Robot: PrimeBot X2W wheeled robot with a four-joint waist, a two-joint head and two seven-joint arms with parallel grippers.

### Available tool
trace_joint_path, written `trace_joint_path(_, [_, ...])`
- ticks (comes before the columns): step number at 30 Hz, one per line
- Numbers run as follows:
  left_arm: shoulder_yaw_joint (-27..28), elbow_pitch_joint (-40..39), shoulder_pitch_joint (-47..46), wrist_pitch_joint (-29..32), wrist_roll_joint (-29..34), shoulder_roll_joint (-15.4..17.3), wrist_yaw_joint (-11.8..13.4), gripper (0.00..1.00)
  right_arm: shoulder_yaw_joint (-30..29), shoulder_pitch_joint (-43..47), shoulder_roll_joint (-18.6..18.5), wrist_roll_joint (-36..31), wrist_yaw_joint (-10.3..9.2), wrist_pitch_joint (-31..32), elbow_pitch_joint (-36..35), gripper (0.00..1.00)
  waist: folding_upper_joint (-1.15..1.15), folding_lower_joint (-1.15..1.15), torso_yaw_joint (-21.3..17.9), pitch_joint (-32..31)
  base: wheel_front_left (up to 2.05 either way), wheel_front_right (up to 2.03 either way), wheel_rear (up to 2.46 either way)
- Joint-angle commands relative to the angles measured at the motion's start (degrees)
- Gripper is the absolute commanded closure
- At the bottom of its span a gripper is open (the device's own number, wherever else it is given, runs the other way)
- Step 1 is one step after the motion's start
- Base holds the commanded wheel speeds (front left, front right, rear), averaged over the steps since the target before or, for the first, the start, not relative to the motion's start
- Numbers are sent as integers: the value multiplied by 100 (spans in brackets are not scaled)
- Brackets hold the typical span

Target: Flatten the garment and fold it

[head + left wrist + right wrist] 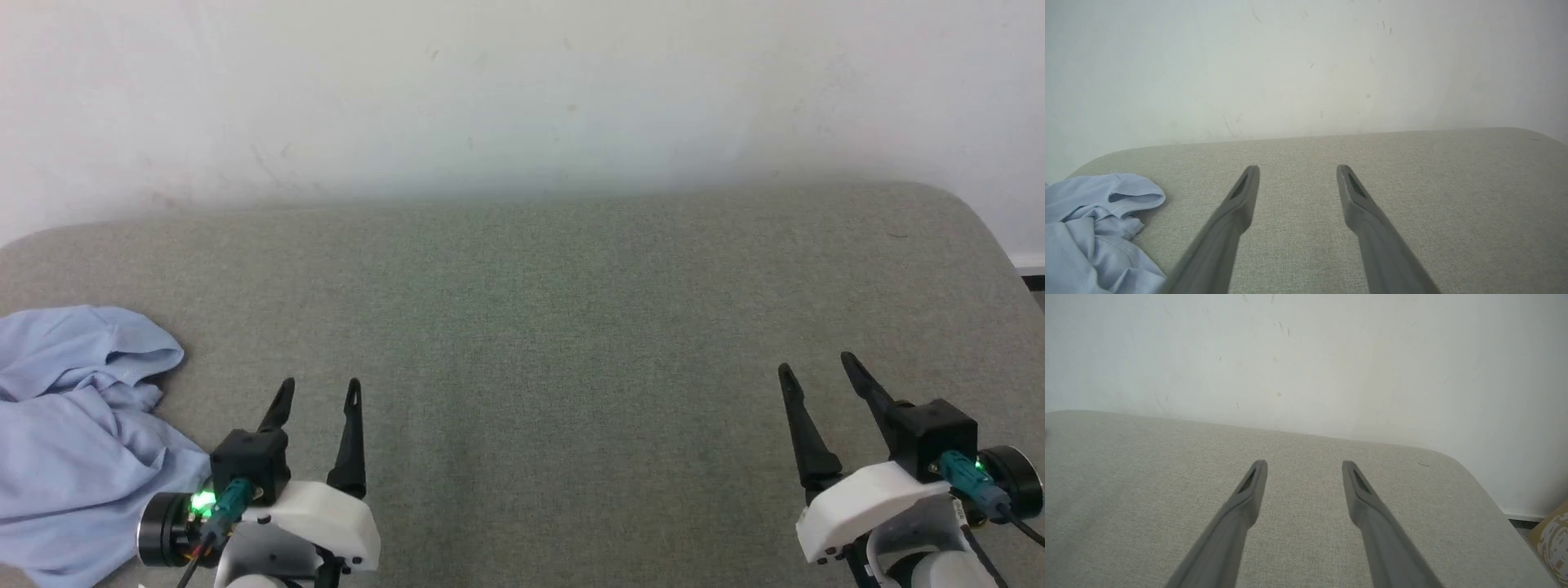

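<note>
The left gripper point(320, 384) and right gripper point(817, 364) hover at the near edge of the grey table point(531, 310), fingers spread, grasping nothing. The shirt point(73, 425) lies crumpled at the near left, just beside the left gripper. Nothing stands between them. A box point(1551, 535) shows off the right edge, and a white wall point(522, 90) stands behind.

A grey-green fabric surface point(555, 327) with rounded far corners meets a white, lightly scuffed wall point(522, 90) at its far edge. Beyond its right edge shows part of a cardboard box point(1551, 535) with pale print.
</note>
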Motion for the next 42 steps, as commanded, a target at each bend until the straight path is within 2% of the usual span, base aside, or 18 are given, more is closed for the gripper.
trace_joint_path(1, [-24,17,-41,-53,-55,0,-3,0,-29,-9,3,54,0,-66,30,0,0,0,0,0,0,0,0])
trace_joint_path(21, [-33,-12,-122,-280,-414,0,25,0,-156,0,6,165,-1,-294,32,0,0,0,216,34,0,0,0])
trace_joint_path(42, [107,13,-139,-532,-820,-1,77,0,-249,93,10,224,-2,-371,-316,0,0,0,980,71,0,0,0])
